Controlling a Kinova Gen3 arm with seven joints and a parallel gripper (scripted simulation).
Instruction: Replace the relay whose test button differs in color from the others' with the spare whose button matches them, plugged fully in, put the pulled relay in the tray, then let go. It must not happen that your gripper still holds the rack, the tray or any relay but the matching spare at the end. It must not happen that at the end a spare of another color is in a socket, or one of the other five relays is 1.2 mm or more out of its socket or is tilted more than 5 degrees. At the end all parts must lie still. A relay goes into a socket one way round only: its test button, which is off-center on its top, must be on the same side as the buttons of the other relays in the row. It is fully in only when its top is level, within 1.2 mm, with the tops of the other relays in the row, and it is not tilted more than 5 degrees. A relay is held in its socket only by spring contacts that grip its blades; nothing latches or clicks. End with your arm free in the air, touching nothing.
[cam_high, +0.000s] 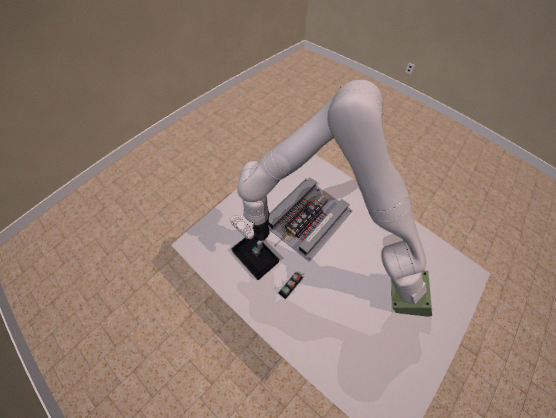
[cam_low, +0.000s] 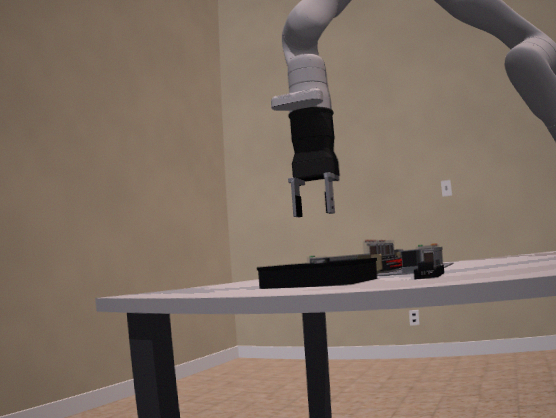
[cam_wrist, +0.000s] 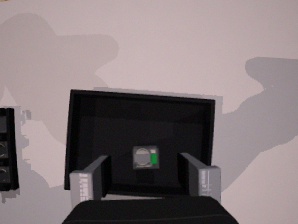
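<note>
My gripper (cam_high: 259, 244) (cam_low: 314, 214) (cam_wrist: 144, 168) is open and empty, fingers pointing down above the black tray (cam_high: 260, 266) (cam_low: 317, 276) (cam_wrist: 100, 130). A relay with a green button (cam_high: 255, 249) (cam_wrist: 145, 157) lies inside the tray, clear of the fingers. The spare holder (cam_high: 283, 296) (cam_low: 428, 269) (cam_wrist: 14, 150) carries a green-button relay (cam_high: 285, 288), an orange-button relay (cam_high: 292, 283) and a red-button relay (cam_high: 298, 276). The socket row holds relays with red buttons (cam_high: 295, 224); their exact number, button sides and seating are too small to tell.
Grey ducts (cam_high: 327, 229) flank the socket row, behind and beside the tray. Red wires run along the sockets. The arm's green base (cam_high: 413, 309) stands at the right of the white table (cam_high: 450, 280). The tray's raised walls surround the relay in it.
</note>
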